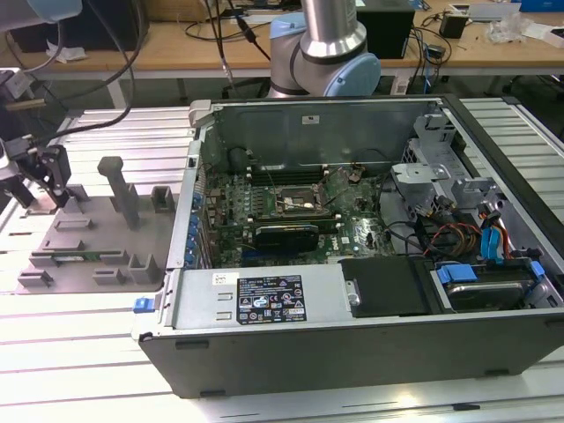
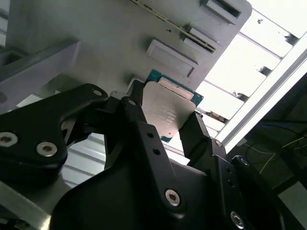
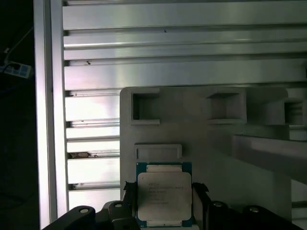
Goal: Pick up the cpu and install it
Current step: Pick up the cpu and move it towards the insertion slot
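From where I stood, the gripper (image 1: 40,176) hung at the far end of the exterior view's left, over the grey fixture plate (image 1: 88,238) with its upright posts and pockets. It was well apart from the open computer case (image 1: 352,352) in the middle of the slatted aluminium table (image 1: 70,352). Both wrist views showed the cpu (image 3: 164,194) sitting squarely between the two black fingers (image 3: 200,194), silvery lid facing the cameras and a thin green rim showing around it. One finger pressed against each opposite edge, so the claw was pinched on the chip rather than spread around it. In the second wrist view the cpu (image 2: 170,112) stood at the very tips of the fingers (image 2: 139,124), tilted against the grey plate behind (I could not say for certain whether it had cleared the plate or just rested on it). In the first wrist view a small raised block (image 3: 158,152) of the fixture lay just beyond the chip's far edge. Inside the case, the square socket frame (image 1: 295,201) on the green board lay open to view near the middle, far from the chip. The arm's (image 1: 330,35) pale-blue joint rose behind the case's back wall.
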Tool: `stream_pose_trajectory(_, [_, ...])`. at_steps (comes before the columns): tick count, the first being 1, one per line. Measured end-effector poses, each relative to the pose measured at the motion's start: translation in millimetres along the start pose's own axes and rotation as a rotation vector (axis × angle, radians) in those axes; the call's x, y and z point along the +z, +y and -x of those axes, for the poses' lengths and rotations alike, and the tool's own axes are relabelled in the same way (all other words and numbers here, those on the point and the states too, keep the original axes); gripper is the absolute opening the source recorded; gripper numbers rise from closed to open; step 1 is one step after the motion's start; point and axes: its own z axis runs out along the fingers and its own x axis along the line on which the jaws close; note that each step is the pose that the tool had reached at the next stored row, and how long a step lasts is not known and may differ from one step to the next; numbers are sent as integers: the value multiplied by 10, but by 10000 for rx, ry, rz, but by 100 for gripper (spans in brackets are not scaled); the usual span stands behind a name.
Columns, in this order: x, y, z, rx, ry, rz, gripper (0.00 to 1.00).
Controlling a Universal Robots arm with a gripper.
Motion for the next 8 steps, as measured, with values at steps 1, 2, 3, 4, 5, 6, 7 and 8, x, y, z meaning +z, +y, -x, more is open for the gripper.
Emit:
stream_pose_trajectory(1, [-19, 1, 1, 0, 0, 0, 55])
stream_pose_trajectory(2, [-39, 2, 2, -1, 0, 0, 55])
stream_pose_trajectory(3, [-63, 3, 2, -1, 0, 0, 55])
stream_pose_trajectory(4, [-92, 4, 2, -1, 1, 0, 55])
stream_pose_trajectory(5, [-114, 5, 3, -1, 1, 0, 55])
stream_pose_trajectory(6, [-153, 7, 4, 0, 0, 0, 55])
stream_pose_trajectory(7, [-177, 7, 5, 0, 0, 0, 55])
stream_pose_trajectory(8, [-201, 8, 5, 0, 0, 0, 55])
